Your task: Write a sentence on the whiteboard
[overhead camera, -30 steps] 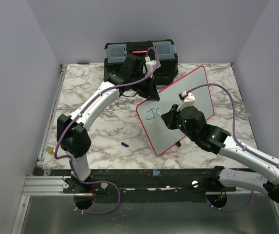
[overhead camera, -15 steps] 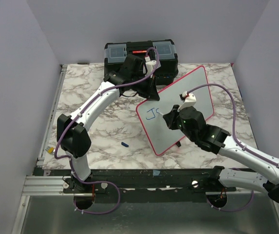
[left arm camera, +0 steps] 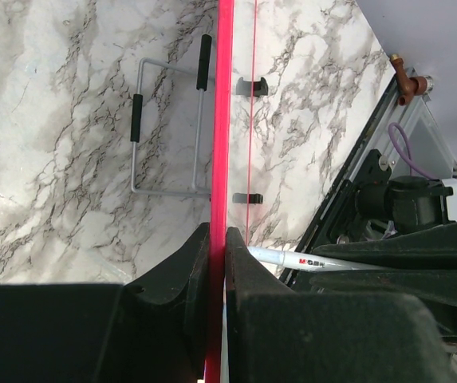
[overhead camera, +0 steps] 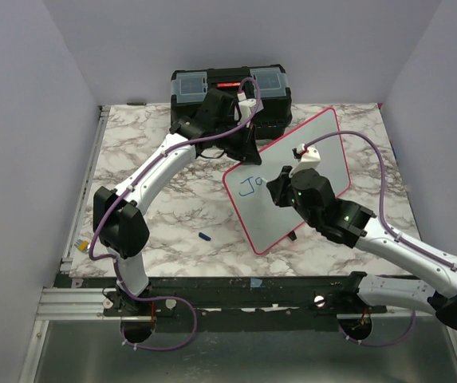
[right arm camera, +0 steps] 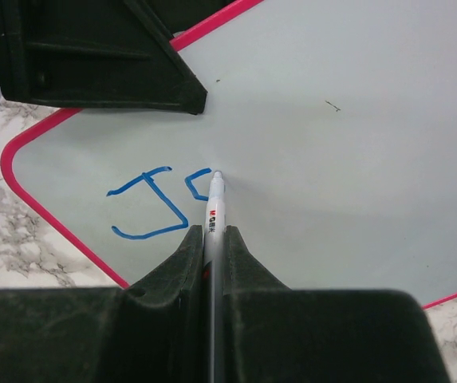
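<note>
Tabletop point(overhead camera: 156, 215): we are seeing a marbled surface, with a small blue piece point(overhead camera: 205, 236) lying near the left arm's base.
Left gripper point(left arm camera: 218, 233): we are watching it clench the red-pink rim of the whiteboard point(left arm camera: 225, 96) between both fingers, just in front of the black toolbox point(overhead camera: 192, 84).
Whiteboard: it is standing tilted on the tabletop, right of centre, carrying a blue "J" and a partly drawn second letter.
Right gripper point(right arm camera: 214, 231): we are seeing it grasping a white marker point(right arm camera: 215, 199), whose tip is touching the board beside the blue strokes.

Lab cell: grey partitions point(overhead camera: 21, 120), marble tabletop point(overhead camera: 182, 225)
</note>
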Robot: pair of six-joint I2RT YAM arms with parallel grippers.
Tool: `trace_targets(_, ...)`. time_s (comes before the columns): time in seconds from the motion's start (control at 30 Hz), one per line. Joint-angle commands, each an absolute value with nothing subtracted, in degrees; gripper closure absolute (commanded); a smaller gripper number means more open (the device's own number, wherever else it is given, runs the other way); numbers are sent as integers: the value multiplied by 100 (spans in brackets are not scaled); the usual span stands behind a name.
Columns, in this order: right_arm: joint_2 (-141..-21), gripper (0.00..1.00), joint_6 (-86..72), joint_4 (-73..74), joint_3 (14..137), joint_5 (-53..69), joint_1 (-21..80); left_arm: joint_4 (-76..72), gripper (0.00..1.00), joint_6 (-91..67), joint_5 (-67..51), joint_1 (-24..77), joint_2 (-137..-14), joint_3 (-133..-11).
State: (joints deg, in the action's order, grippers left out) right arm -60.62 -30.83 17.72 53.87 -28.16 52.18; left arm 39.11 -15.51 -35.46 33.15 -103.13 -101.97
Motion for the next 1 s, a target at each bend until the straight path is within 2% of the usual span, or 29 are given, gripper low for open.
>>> trace_targets(0.0,-6196,99,-2981,1715,5611,-2991,5221,4061,100,-1450,-3595,3475,-10279,-10310)
trace_targets(0.33,-5816,99,-2894,1401,5351,-2666,5221,4078,100,-1435,-3553,3479,-10300,-10327)
trace_targets(0.63,-5066,99,-2974,1285,4977,-3014,5221,4174,100,-1367,-3432,3475,-10293,-10314)
trace_targets(0.97,-5347,99,-3087,1626,5183,-3395,5221,4140,100,-1414,-3384,3480,-10240,-10230)
